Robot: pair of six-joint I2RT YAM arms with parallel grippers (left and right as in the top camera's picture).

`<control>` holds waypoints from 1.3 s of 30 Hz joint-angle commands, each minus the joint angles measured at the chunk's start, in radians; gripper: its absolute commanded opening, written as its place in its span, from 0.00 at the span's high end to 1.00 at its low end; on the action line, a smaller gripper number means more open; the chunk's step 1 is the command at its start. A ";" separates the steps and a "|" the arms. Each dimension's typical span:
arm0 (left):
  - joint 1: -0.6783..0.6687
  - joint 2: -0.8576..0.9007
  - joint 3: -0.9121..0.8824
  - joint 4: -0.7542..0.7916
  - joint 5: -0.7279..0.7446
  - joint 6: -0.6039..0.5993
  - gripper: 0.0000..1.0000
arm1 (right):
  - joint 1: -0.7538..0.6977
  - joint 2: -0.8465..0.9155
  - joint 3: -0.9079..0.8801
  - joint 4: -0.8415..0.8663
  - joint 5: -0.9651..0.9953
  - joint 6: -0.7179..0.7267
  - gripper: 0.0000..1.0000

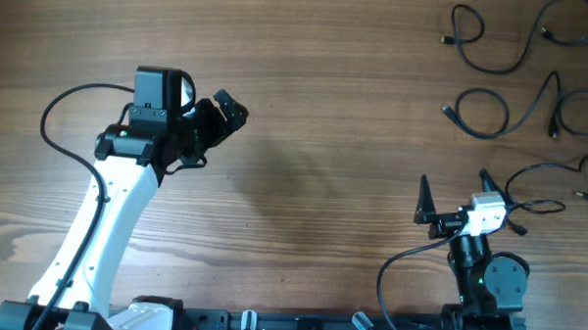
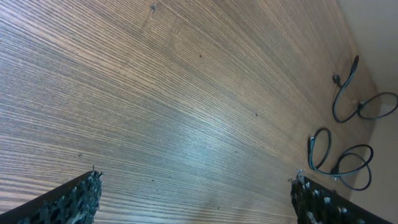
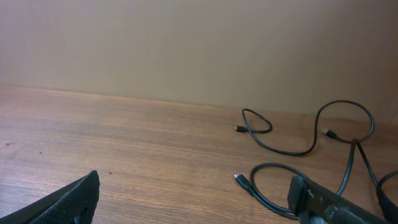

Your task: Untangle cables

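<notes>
Several thin black cables lie spread at the table's far right, one (image 1: 493, 70) at the top, a looped one (image 1: 507, 116) below it, another (image 1: 539, 167) nearest my right gripper. My right gripper (image 1: 457, 195) stands open just left of that cable, holding nothing. In the right wrist view a looped cable with its plug (image 3: 242, 181) lies just ahead of the right finger (image 3: 323, 200), and a longer cable (image 3: 286, 149) lies beyond. My left gripper (image 1: 222, 109) is open over bare wood at the left, far from the cables; its wrist view shows cable loops (image 2: 310, 149) at the right edge.
The table's far edge (image 3: 124, 98) meets a plain beige wall. Each arm's thick black wire loops beside it, the left arm's (image 1: 51, 108) to the left of the arm and the right arm's (image 1: 383, 276) near the front edge. A black rail (image 1: 269, 326) runs along the front.
</notes>
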State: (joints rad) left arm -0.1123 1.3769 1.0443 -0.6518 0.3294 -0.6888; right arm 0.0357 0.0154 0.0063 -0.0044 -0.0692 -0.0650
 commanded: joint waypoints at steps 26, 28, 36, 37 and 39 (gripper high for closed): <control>-0.003 -0.032 0.003 -0.207 -0.204 0.031 0.00 | 0.000 -0.012 0.000 0.003 0.013 0.013 0.00; -0.003 -0.051 0.003 -0.210 -0.225 0.032 0.00 | 0.000 -0.012 0.000 0.003 0.012 0.013 0.00; -0.004 -0.188 -0.085 -0.173 -0.147 0.275 0.00 | 0.000 -0.012 0.000 0.003 0.012 0.013 0.00; -0.004 -0.214 -0.111 -0.157 -0.147 0.294 0.00 | 0.000 -0.012 0.000 0.003 0.012 0.013 0.00; -0.003 -0.268 -0.170 -0.107 -0.148 0.294 0.00 | 0.000 -0.012 0.000 0.003 0.013 0.013 0.00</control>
State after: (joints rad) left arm -0.1123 1.1805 0.9455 -0.7998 0.1619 -0.4660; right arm 0.0357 0.0154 0.0063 -0.0036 -0.0692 -0.0650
